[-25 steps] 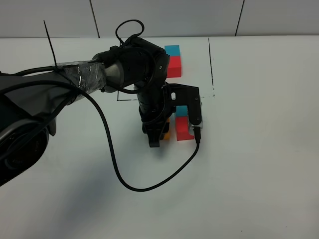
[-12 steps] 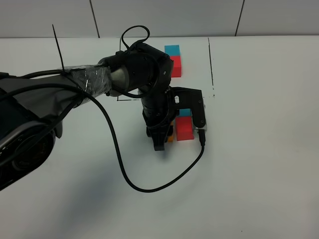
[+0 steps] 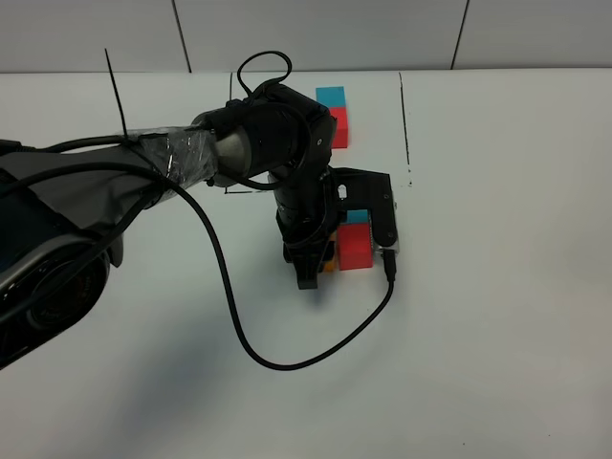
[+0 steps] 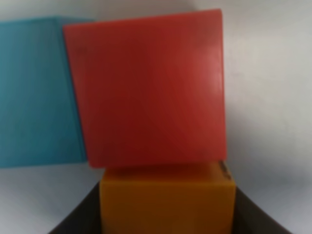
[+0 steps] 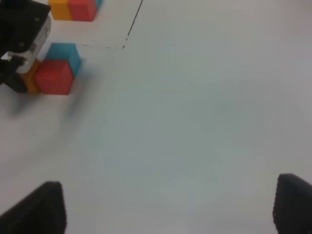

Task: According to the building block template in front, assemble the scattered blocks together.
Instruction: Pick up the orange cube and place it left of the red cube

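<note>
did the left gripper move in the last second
Yes. The left gripper, shut on the orange block, slid slightly right, away from the black frame line, toward the red block.

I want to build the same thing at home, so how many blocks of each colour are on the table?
Orange blocks: 2, the template orange block and the loose orange block
Red blocks: 2, the template red block and the loose red block
Blue blocks: 2, the template blue block and the loose blue block
Total: 6
</note>
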Action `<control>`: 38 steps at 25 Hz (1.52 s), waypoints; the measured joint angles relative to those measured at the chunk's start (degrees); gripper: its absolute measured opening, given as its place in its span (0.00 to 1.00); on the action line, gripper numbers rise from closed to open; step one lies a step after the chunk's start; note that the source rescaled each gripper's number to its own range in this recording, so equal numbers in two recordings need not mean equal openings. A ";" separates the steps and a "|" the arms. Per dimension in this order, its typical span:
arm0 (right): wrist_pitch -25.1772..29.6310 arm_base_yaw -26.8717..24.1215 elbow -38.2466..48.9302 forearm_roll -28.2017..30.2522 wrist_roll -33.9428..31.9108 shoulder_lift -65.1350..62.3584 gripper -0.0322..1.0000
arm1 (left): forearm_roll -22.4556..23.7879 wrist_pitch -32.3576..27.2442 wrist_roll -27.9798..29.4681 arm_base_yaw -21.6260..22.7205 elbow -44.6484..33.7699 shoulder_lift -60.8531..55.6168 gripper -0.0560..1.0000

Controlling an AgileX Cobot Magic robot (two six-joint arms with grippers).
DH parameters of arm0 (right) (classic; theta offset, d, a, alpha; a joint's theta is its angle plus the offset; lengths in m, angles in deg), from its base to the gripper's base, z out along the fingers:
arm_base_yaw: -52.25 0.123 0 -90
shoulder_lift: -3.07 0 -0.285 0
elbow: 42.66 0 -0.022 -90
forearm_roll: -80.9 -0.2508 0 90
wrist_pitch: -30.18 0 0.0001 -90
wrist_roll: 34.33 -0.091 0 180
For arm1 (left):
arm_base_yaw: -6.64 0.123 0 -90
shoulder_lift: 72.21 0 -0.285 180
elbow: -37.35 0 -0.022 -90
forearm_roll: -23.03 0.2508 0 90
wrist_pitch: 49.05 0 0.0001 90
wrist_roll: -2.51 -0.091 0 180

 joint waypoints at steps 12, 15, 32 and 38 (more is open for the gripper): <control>0.00 0.00 0.00 0.00 0.00 0.00 0.74 | -0.08 0.94 0.00 -0.15 0.00 0.00 0.06; 0.00 0.00 0.00 0.00 0.00 0.00 0.74 | -0.08 0.94 0.00 -0.15 0.00 0.02 0.06; 0.00 0.00 0.00 0.00 0.00 0.00 0.74 | -0.15 0.94 0.00 -0.15 0.00 0.02 0.06; 0.00 0.00 0.00 0.00 0.00 0.00 0.74 | -0.15 0.94 0.00 -0.15 0.00 0.02 0.06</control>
